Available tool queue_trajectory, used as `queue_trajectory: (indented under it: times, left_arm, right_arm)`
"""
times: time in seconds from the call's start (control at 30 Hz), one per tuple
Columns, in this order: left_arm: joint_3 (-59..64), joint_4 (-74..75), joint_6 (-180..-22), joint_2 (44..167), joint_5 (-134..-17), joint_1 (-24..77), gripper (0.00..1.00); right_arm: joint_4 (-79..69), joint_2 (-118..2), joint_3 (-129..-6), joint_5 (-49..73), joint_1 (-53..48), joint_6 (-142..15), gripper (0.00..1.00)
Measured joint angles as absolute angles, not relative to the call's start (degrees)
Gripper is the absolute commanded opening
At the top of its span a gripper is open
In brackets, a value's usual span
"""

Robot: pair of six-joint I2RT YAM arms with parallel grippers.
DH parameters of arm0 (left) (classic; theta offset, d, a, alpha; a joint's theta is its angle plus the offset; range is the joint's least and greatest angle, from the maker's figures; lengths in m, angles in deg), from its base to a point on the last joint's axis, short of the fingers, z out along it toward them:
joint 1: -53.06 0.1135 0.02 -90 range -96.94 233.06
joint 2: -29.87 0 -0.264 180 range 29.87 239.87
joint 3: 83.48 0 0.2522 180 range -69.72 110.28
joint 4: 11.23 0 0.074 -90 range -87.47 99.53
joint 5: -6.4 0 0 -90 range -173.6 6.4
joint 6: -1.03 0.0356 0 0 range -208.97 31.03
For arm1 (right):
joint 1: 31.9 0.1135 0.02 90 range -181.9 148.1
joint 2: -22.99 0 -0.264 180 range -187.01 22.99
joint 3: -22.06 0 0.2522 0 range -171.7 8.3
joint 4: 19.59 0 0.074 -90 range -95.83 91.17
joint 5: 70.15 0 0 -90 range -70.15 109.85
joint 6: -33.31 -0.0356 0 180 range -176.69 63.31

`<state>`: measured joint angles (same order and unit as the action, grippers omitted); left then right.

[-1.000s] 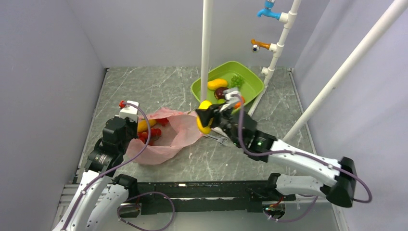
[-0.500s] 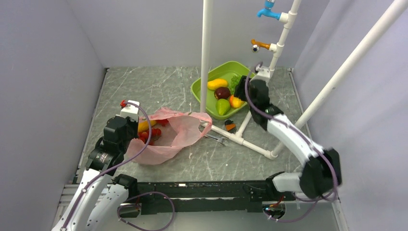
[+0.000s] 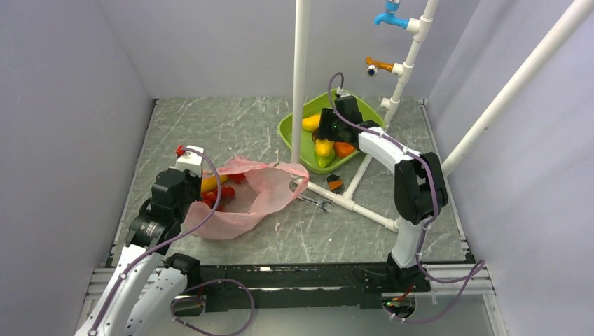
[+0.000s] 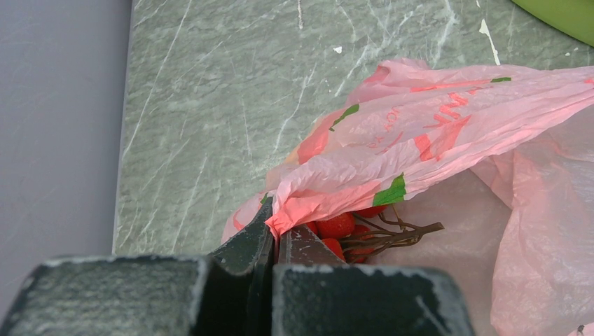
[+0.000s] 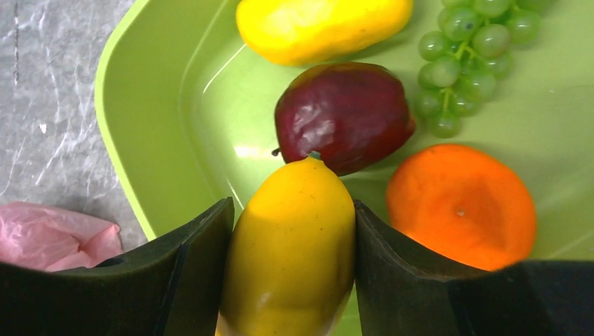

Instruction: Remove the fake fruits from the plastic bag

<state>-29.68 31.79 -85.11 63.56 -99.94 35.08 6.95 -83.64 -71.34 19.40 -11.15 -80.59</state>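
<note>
The pink plastic bag (image 3: 245, 199) lies crumpled at the left of the table. My left gripper (image 3: 202, 196) is shut on its edge (image 4: 308, 206), fingers (image 4: 242, 245) pressed together on a pinched fold. A red grape cluster (image 4: 343, 227) lies inside behind the fold, also visible from above (image 3: 210, 198) beside a yellow-orange fruit (image 3: 208, 183). My right gripper (image 3: 323, 143) hangs over the green tub (image 3: 368, 108), shut on a yellow fruit (image 5: 294, 245), seen end on as a smooth yellow body. A green pear (image 3: 322, 162) lies in the tub beneath it.
The tub (image 5: 175, 105) also holds a yellow mango (image 5: 322, 28), a maroon fruit (image 5: 343, 115), an orange fruit (image 5: 459, 206) and green grapes (image 5: 462, 63). A white pipe frame (image 3: 301, 84) stands next to the tub. A wrench (image 3: 312, 201) and a small orange part (image 3: 335, 184) lie near its foot.
My right arm has swung from the bag's mouth to over the green tub, carrying the yellow fruit. The left gripper and the bag have not moved.
</note>
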Motion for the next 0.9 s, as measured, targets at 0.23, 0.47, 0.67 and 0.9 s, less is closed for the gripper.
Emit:
queue_trajectory:
  times: [0.23, 0.47, 0.67, 0.9]
  left_arm:
    - [-29.68, 31.66, -85.11, 63.83, -99.94, 35.08, 0.0]
    - [-29.68, 31.44, -85.11, 63.83, -99.94, 35.08, 0.0]
    - [-29.68, 31.46, -85.13, 63.83, -99.94, 35.08, 0.0]
    - [-29.68, 31.46, -85.11, 63.76, -99.94, 35.08, 0.0]
  right_arm:
    - [8.76, -84.73, -74.44, 18.11, -9.2, -80.37, 0.62]
    - [9.33, -84.73, -75.51, 18.02, -8.55, -79.78, 0.82]
    - [9.5, -84.71, -75.12, 18.09, -8.46, -79.52, 0.84]
    - [7.56, -78.98, -64.63, 18.35, -8.15, -80.24, 0.83]
